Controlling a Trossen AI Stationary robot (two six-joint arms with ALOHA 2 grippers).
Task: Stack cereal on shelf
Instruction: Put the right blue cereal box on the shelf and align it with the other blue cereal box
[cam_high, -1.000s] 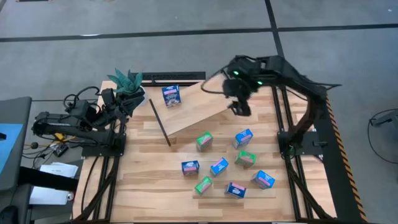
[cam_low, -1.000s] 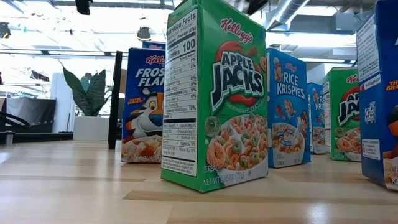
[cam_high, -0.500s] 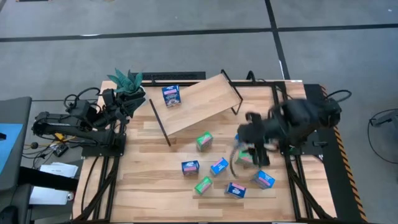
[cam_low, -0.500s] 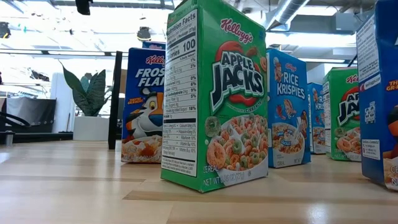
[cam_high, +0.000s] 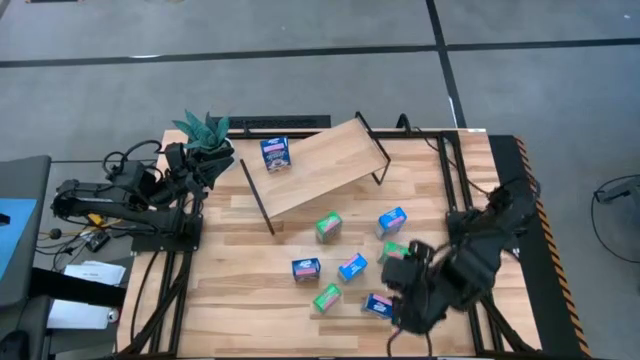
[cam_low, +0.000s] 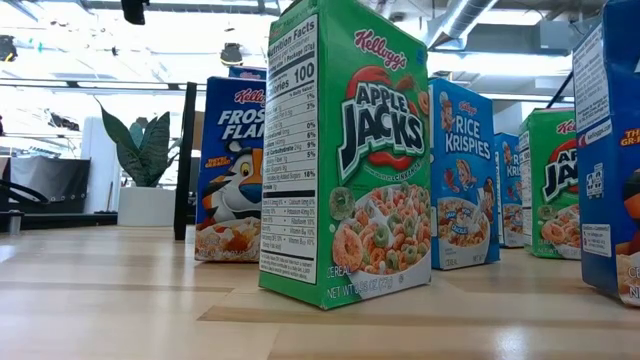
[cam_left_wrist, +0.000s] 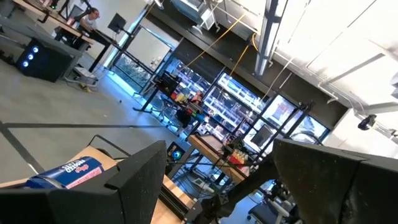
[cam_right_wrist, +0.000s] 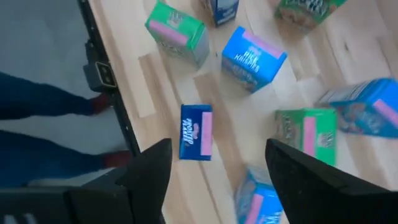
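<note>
The shelf (cam_high: 325, 165) is a tilted wooden board on black rod legs at the table's far middle. One blue cereal box (cam_high: 275, 153) stands on its left part. Several blue and green cereal boxes (cam_high: 352, 267) stand on the tabletop nearer the front; they also show in the low view (cam_low: 345, 160). My right gripper (cam_high: 408, 290) hovers open above the near-right boxes, and its wrist view (cam_right_wrist: 211, 186) looks down on a standing blue box (cam_right_wrist: 196, 132). My left gripper (cam_high: 205, 165) is open at the far left and touches nothing (cam_left_wrist: 217, 186).
A green plant (cam_high: 205, 130) stands at the far left corner by my left arm. A person's legs (cam_right_wrist: 43, 106) show beyond the table's near edge. Bare tabletop lies at the near left (cam_high: 240, 300).
My right gripper has swung fast from above the shelf's far right end toward the table's near edge, ending over the near-right boxes. No box has moved.
</note>
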